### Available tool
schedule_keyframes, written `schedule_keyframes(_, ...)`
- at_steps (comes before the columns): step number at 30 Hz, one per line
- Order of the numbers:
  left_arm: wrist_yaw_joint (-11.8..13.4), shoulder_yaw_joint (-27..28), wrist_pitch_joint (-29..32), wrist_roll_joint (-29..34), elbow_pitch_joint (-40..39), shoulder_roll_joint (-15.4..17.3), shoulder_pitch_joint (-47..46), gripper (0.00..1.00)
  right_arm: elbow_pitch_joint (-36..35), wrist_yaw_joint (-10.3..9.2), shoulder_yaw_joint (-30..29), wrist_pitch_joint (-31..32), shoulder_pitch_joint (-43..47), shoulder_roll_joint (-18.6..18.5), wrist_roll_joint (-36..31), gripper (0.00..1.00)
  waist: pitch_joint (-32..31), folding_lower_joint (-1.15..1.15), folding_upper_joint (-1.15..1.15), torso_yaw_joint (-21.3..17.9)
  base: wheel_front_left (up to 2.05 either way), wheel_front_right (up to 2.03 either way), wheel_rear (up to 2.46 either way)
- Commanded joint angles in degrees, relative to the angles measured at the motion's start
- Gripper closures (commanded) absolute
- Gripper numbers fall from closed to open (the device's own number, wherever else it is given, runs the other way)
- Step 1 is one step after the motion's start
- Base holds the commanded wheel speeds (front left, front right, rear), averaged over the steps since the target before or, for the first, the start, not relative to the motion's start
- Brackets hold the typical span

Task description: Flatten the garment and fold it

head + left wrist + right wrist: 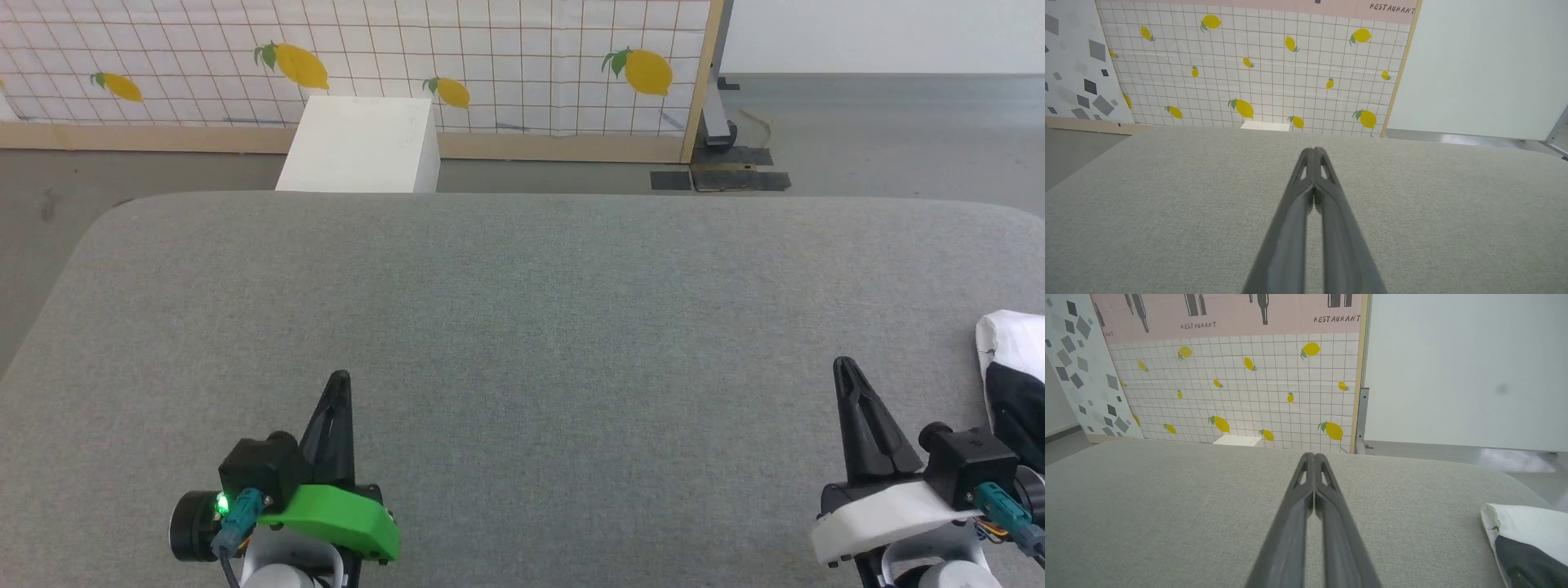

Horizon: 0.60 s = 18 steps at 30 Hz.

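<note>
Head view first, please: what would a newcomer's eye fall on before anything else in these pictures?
The broad grey fabric-covered table spreads across the middle, with the white tiled backdrop printed with yellow lemons behind it. The white cotton garment with a black part lies at the table's right side, beside the right gripper; the left gripper shows lower left, both shut.
</note>
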Motion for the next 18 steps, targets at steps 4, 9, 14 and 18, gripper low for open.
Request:
schedule_keyframes(4,0.29,0.33,0.71,0.85,-0.6,-0.05,0.37,1.0,-0.45,-0.02,0.25,0.54,-0.2,0.02,-0.43,1.0,0.01,0.0,0.0,-0.03,0.0,0.0,0.0)
schedule_keyframes(9,0.36,0.53,1.27,1.26,-0.94,-0.06,0.45,1.0,-0.58,-0.02,0.38,0.99,-0.24,0.03,-0.59,1.0,0.03,0.0,0.0,-0.05,0.0,0.0,0.0)
schedule_keyframes(14,0.43,0.75,1.86,1.68,-1.29,-0.07,0.53,1.0,-0.72,-0.03,0.51,1.45,-0.29,0.03,-0.77,1.0,0.04,0.0,0.0,-0.08,0.0,0.0,0.0)
schedule_keyframes(18,0.48,0.91,2.33,2.02,-1.56,-0.07,0.59,1.0,-0.83,-0.03,0.61,1.82,-0.32,0.04,-0.91,1.0,0.05,0.0,0.0,-0.1,0.0,0.0,0.0)
